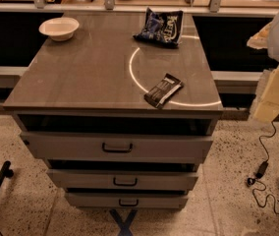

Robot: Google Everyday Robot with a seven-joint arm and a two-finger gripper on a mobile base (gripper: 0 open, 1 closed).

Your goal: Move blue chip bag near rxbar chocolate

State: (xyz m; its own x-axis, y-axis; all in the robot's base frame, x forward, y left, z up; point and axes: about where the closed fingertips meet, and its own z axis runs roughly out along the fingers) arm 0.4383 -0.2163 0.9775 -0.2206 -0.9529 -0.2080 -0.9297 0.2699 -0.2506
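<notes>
One reach: my gripper [275,90] (off the right edge, open) should pinch the blue chip bag [159,27] at the far edge, then land it beside the front-edge rxbar chocolate [163,90].

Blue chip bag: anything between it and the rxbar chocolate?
Nothing visible: only tabletop lies between blue chip bag and rxbar chocolate. The white bowl sits at the far-left corner; the gripper is off its right side.

Blue bag [160,27], black bar [163,90], right-edge cream tool [270,100]
</notes>
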